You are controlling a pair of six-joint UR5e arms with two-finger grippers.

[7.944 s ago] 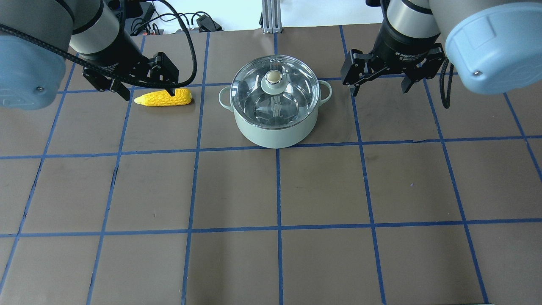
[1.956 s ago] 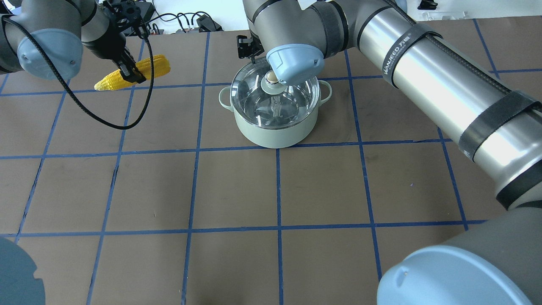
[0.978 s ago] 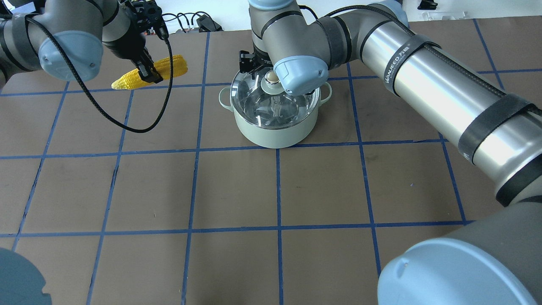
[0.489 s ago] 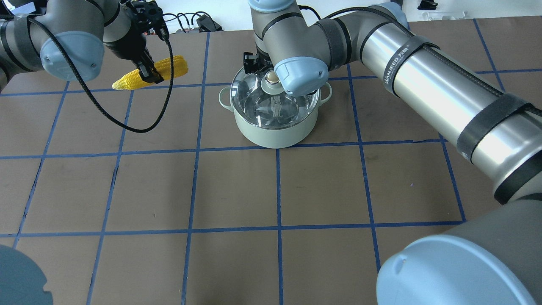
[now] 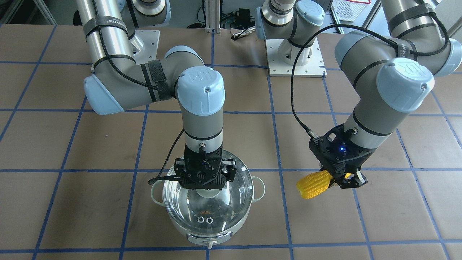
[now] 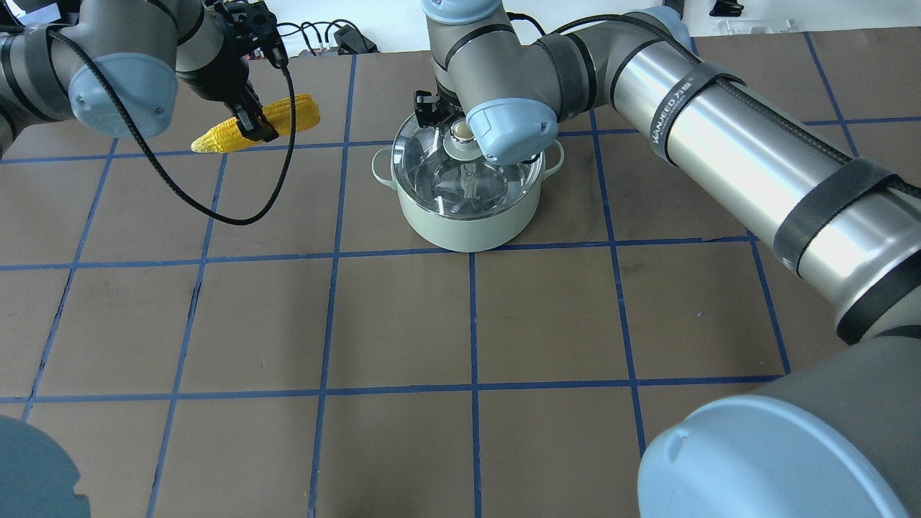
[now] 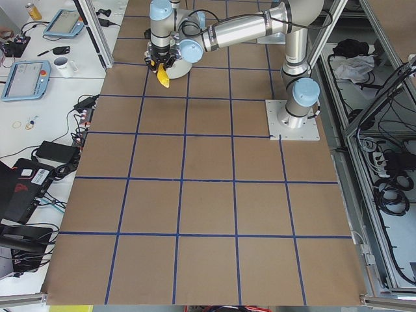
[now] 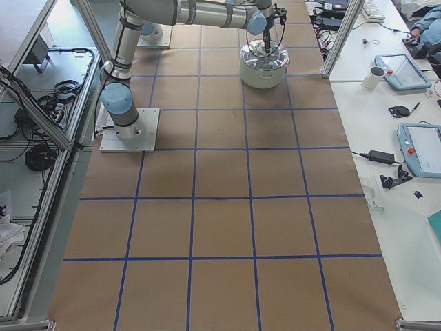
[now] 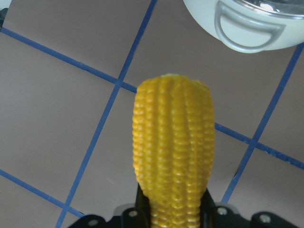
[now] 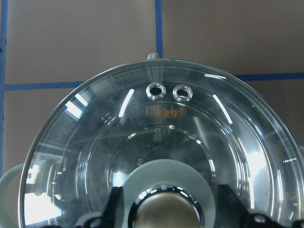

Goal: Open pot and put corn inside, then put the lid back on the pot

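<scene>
The pale mint-green pot (image 6: 468, 223) stands at the table's far middle with the clear glass lid (image 6: 439, 180) on it. My right gripper (image 5: 204, 184) hangs straight down over the lid's beige knob (image 6: 461, 130). In the right wrist view its fingers (image 10: 116, 204) stand on either side of the knob (image 10: 164, 213) with gaps, so it is open. My left gripper (image 6: 252, 126) is shut on the yellow corn (image 6: 216, 137) and holds it above the table, left of the pot. The corn (image 9: 173, 142) points towards the pot's side handle (image 9: 244, 28).
The brown table has a blue tape grid. Cables (image 6: 324, 36) lie past the far edge. The arm base plates (image 5: 294, 57) sit on the robot's side. Benches with tablets (image 8: 417, 148) flank the table on the operators' side.
My right gripper has settled lower around the lid's knob. My left gripper with the corn has stayed almost still over the last second, after lifting the corn off the table earlier.
</scene>
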